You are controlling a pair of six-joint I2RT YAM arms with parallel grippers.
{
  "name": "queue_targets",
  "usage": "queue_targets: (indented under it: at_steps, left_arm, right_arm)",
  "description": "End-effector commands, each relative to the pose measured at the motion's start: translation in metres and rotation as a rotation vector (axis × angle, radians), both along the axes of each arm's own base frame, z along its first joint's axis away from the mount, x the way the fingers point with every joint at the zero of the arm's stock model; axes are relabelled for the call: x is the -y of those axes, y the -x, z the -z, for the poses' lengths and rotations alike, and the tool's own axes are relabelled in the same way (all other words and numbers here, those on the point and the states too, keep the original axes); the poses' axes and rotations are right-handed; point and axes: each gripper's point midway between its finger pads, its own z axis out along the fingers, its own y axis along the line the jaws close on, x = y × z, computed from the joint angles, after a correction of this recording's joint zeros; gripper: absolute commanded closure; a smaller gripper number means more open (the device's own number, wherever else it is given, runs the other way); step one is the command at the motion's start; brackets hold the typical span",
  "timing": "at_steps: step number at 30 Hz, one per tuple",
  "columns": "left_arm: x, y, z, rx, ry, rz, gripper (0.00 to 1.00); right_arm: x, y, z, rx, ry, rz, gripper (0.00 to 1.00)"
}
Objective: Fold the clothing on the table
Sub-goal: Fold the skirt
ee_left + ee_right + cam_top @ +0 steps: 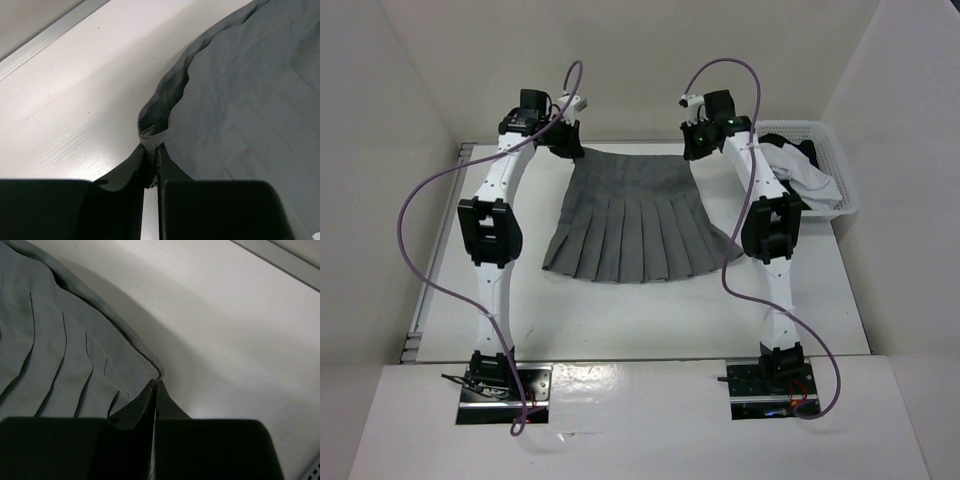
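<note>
The clothing [625, 215], a grey pleated skirt, is spread fan-wise on the white table [620, 320], waistband at the far side and hem toward the arms. My left gripper [570, 150] is at the waistband's left corner. In the left wrist view it [151, 146] is shut on a bunched fold of the clothing [250, 100]. My right gripper [692, 152] is at the waistband's right corner. The right wrist view shows it [156, 383] shut on the very edge of the clothing [55, 340]. Both held corners are raised well off the table.
A white lattice basket [835, 150] stands at the table's right edge and holds a white-and-black garment [800, 172]. A metal rail [438, 250] runs along the table's left edge. White walls close in the back and sides.
</note>
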Motion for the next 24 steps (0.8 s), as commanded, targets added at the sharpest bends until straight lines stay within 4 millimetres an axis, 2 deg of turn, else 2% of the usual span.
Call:
queue_targets:
  at_steps: [1,2,3,4,5,6,7,8,9,10,11,13,15,16,18,20,22,23,24]
  left_arm:
    - [0.000,0.021,-0.036,0.059,-0.007,0.076,1.00]
    - [-0.001,0.026,-0.035,0.054,-0.013,0.082,1.00]
    - [-0.001,0.032,-0.032,0.044,-0.019,0.088,1.00]
    - [-0.004,0.037,-0.043,0.073,-0.035,0.092,1.00]
    - [-0.004,0.045,-0.029,0.037,-0.036,0.092,1.00]
    - [-0.012,0.049,-0.026,0.031,-0.052,0.086,1.00]
    - [-0.012,0.054,-0.038,0.055,-0.052,0.086,1.00]
    - [-0.013,0.062,-0.026,0.032,-0.060,0.095,1.00]
    - [-0.012,0.069,-0.025,0.028,-0.059,0.110,1.00]
    - [-0.018,0.074,-0.037,0.052,-0.059,0.098,1.00]
    - [-0.016,0.084,-0.027,0.024,-0.055,0.117,1.00]
    - [-0.016,0.097,-0.035,0.042,-0.059,0.138,1.00]
    - [-0.017,0.108,-0.042,0.065,-0.076,0.156,1.00]
    - [-0.013,0.118,-0.032,0.042,-0.080,0.173,1.00]
    - [-0.012,0.131,-0.036,0.048,-0.098,0.190,1.00]
    - [-0.013,0.146,-0.031,0.028,-0.104,0.198,1.00]
    - [-0.008,0.160,-0.029,0.006,-0.094,0.227,1.00]
    - [-0.008,0.163,-0.027,0.000,-0.094,0.228,1.00]
    - [-0.004,0.176,-0.023,-0.026,-0.098,0.247,1.00]
  right_arm:
    - [0.004,0.014,-0.084,0.155,0.003,-0.007,1.00]
    - [0.007,0.017,-0.079,0.147,0.018,-0.007,1.00]
    - [0.010,0.021,-0.096,0.180,0.019,0.003,1.00]
    - [0.010,0.023,-0.100,0.189,0.017,0.004,1.00]
    - [0.012,0.027,-0.096,0.181,0.026,-0.002,1.00]
    - [0.012,0.029,-0.102,0.200,0.031,-0.009,1.00]
    - [0.014,0.035,-0.115,0.220,0.027,-0.009,1.00]
    - [0.015,0.040,-0.111,0.209,0.038,-0.017,1.00]
    - [0.016,0.043,-0.115,0.218,0.037,-0.017,1.00]
    - [0.018,0.050,-0.119,0.226,0.050,-0.029,1.00]
    - [0.019,0.054,-0.120,0.228,0.057,-0.034,1.00]
    - [0.020,0.064,-0.123,0.234,0.066,-0.063,1.00]
    - [0.021,0.076,-0.121,0.214,0.076,-0.084,1.00]
    - [0.022,0.084,-0.121,0.210,0.084,-0.110,1.00]
    - [0.023,0.097,-0.113,0.182,0.099,-0.137,1.00]
    - [0.027,0.109,-0.118,0.191,0.128,-0.165,1.00]
    - [0.032,0.122,-0.105,0.158,0.159,-0.195,1.00]
    - [0.033,0.127,-0.112,0.175,0.165,-0.202,1.00]
    - [0.033,0.136,-0.101,0.147,0.188,-0.215,1.00]
